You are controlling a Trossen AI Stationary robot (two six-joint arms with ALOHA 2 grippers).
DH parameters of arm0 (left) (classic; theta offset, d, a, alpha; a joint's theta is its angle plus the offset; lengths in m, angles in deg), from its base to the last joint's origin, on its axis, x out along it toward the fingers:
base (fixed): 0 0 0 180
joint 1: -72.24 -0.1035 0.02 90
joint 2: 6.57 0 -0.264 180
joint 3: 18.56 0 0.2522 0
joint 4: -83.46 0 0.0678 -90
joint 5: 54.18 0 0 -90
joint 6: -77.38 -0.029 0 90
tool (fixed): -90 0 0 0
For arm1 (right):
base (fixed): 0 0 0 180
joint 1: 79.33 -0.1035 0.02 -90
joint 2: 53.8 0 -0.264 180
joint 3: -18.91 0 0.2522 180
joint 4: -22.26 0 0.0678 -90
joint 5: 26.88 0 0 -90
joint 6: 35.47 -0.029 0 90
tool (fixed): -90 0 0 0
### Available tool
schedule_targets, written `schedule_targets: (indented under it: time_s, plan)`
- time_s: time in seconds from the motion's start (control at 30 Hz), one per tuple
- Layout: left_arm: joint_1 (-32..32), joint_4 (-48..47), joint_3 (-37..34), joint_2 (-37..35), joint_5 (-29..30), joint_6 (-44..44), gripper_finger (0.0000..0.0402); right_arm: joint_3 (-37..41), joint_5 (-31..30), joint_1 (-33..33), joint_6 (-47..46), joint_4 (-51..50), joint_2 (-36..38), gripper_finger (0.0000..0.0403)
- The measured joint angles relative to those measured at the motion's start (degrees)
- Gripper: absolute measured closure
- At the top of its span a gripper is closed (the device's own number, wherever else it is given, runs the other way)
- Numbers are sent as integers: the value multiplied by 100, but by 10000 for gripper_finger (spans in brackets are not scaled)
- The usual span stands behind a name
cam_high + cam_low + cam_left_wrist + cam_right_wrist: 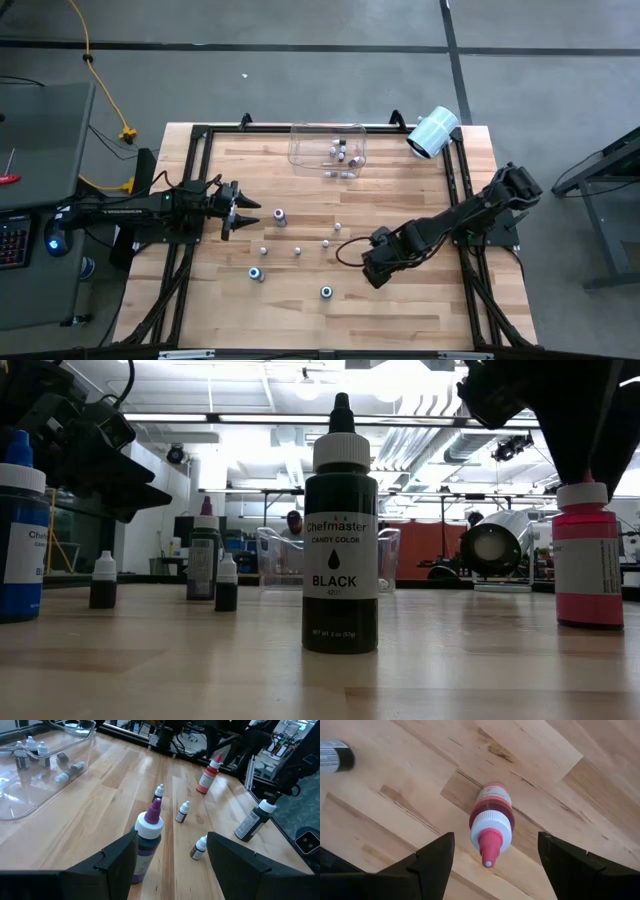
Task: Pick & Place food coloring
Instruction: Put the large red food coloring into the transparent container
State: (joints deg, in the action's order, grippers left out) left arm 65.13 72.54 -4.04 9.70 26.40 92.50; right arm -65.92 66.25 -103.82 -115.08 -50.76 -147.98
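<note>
One pink bottle (491, 822) below (between) open jaws

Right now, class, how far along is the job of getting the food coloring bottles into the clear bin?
Done: a few small bottles lie in the clear bin. In hand: nothing gripped; the open right gripper hangs over the upright pink bottle, and the open left gripper faces the purple bottle. Left: the black bottle and others.

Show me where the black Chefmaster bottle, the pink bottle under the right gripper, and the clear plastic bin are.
Black Chefmaster bottle with white cap (340, 560), low view, on its label.
Pink bottle with white collar and pink tip (491, 822), right wrist view, on the collar.
Clear plastic bin (300, 150), high view, on its left wall.
</note>
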Motion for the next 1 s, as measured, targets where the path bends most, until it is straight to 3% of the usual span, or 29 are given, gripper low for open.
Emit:
schedule_targets:
  time_s: [0.43, 1.0]
  plan:
    - [0, -1, 0, 2, 1, 0, 167, 0, 18, 0, -160, 91, -112, 133]
    - [0, -1, 0, 0, 1, 0, 167, 0, 44, 4, -99, 141, -112, 232]
